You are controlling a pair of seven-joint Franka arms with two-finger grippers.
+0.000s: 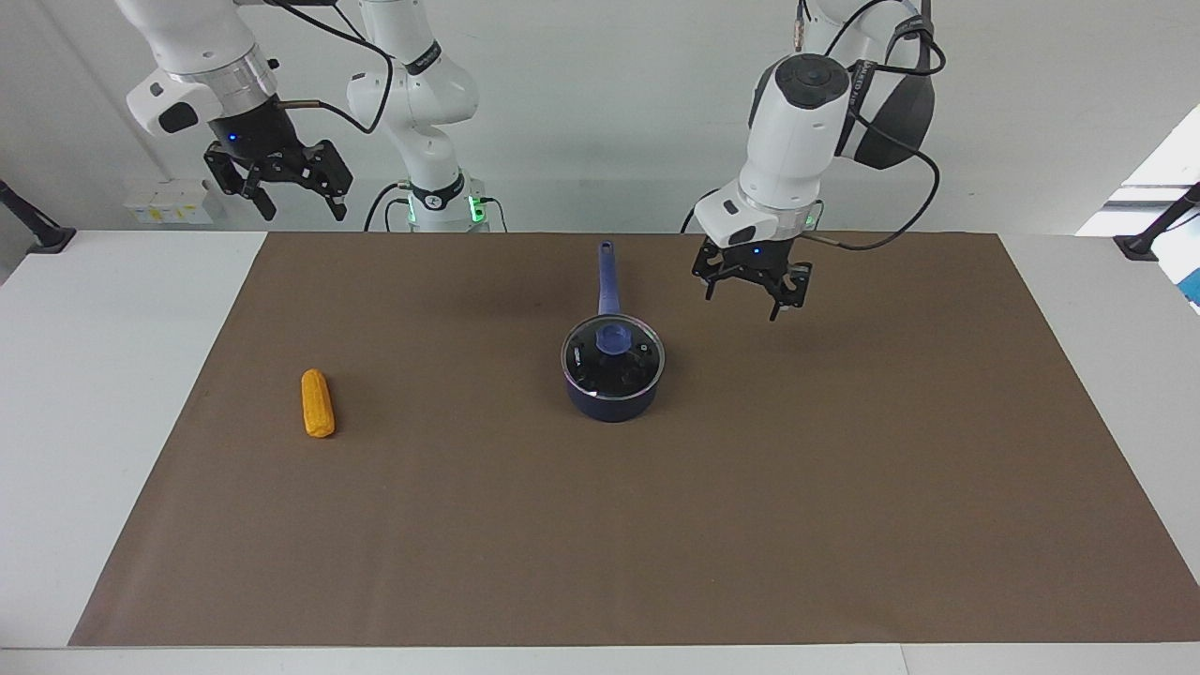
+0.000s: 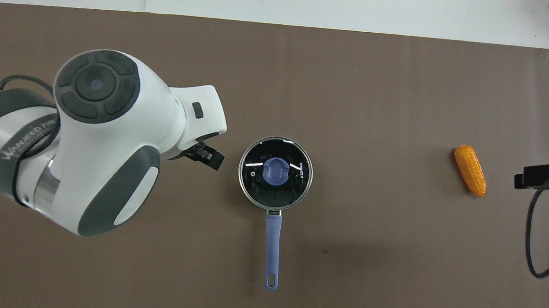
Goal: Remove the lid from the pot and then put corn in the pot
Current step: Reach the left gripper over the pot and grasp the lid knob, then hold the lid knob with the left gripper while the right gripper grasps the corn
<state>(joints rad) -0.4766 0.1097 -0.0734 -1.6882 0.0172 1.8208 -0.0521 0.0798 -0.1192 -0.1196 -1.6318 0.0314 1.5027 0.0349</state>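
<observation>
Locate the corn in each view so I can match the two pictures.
Facing view: the corn lies on the brown mat, at the picture's left, toward the right arm's end.
Overhead view: the corn lies at the picture's right, same end.
Shared landmark: the pot, mid-mat with its lid on.

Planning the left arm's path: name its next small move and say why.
Probably carry the left gripper sideways until it is over the lid's blue knob, then lower. It hangs open over the mat beside the pot, the lid is on, and the corn lies on the mat.
</observation>
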